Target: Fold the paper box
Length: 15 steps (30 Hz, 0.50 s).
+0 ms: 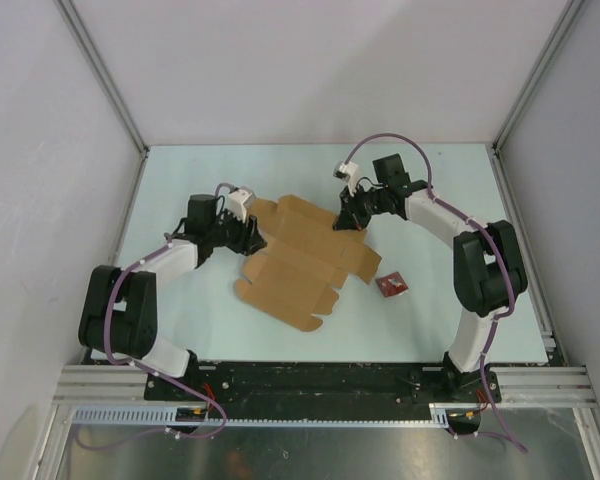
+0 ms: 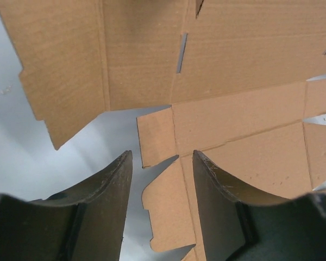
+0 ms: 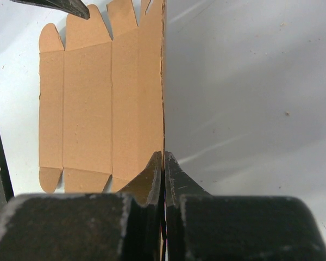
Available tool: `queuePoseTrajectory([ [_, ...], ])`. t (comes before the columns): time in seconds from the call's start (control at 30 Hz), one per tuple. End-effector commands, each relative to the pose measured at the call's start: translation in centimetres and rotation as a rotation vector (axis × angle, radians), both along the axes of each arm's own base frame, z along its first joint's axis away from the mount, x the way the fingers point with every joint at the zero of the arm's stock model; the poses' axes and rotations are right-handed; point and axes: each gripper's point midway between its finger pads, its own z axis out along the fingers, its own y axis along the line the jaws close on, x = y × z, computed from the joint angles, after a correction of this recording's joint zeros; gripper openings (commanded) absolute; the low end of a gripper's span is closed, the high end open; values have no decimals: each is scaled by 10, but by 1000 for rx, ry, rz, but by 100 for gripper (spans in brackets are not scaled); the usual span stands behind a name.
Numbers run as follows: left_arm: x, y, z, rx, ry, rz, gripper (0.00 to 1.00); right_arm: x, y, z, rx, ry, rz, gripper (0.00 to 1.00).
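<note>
**Pale bench, part-raised sheet: first fold being set up**

We see the paper box lying near the middle of the bench between the two arms. It is an unfolded brown cut-out, and the far panel has already been raised. A small red packet sits just beside its right corner.

The right claw is pinched tight, and the sheet's far right edge runs straight into its closed tips, so we judge that it grips that edge. The left claw stands about half wide over the left side of the sheet. A small flap shows between its fingers, and it holds nothing.

We take this as an early stage of the job: one side raised, the other not yet taken. Next, the left claw needs to come down on a flap or panel edge and close. Then the panel can be turned further up along its crease while the right claw keeps the sheet from sliding.
</note>
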Motion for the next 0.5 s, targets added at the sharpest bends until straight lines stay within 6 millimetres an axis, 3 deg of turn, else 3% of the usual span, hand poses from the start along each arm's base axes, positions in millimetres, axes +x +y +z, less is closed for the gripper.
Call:
queuePoseTrajectory([
  [0.0,22,-1,21,22,-80,13,54,-2,1,26,49,-53,22,0],
  [0.47,26,-13,18,16,-50,-8,57,-10,1,35,74,-45,51,0],
])
